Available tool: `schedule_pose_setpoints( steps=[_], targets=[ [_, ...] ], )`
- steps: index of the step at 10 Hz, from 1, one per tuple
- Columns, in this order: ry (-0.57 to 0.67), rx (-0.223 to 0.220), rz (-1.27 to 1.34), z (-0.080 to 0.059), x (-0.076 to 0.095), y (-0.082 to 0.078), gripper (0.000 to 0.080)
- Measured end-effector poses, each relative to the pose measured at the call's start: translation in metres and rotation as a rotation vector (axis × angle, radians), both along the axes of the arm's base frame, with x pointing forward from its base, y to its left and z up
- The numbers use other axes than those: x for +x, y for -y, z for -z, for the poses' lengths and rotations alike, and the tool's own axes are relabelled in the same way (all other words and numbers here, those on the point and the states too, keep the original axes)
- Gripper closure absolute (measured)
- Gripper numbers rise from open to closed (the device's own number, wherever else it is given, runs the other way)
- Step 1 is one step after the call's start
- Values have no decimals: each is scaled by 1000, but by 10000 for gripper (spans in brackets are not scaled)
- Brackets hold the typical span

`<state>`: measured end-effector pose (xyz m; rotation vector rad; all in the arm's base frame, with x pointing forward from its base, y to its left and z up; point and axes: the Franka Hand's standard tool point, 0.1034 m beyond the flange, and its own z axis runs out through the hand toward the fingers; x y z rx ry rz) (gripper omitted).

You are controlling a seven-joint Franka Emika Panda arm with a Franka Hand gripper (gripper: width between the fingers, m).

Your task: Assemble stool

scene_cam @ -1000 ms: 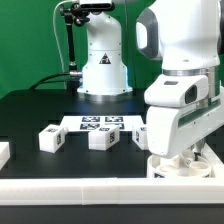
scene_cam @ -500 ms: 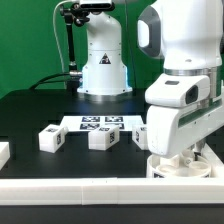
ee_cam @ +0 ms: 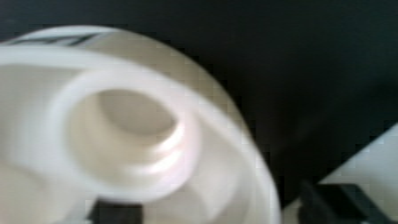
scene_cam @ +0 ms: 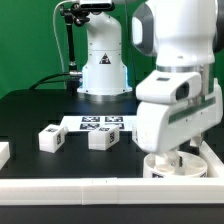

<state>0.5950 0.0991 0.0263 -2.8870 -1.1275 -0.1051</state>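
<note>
Seat (scene_cam: 192,168), a thick white disc with a round socket (ee_cam: 134,125), is lying at five o'clock on the table (scene_cam: 28,112). The gripper (scene_cam: 180,156) is hanging directly over it, and it is opening. One tagged block leg (scene_cam: 103,139) is sitting at the seat's nine o'clock, with a second leg (scene_cam: 52,138) farther out.

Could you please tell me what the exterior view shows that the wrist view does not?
Only the exterior view shows the leg blocks, the marker board and the arm's base. Only the wrist view shows a round recess up close. Both show the stool seat and the black table.
</note>
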Motion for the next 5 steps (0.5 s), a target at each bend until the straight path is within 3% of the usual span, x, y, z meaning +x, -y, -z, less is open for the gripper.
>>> schedule_pose_setpoints(
  steps=[1, 2, 3, 5],
  targets=[
    [10, -1, -3, -9, -3, 3, 297],
    [16, -4, 0, -21, -7, 7, 174],
    [25, -9, 6, -42, -12, 13, 157],
    [27, -10, 51, -53, -23, 17, 151]
  ],
)
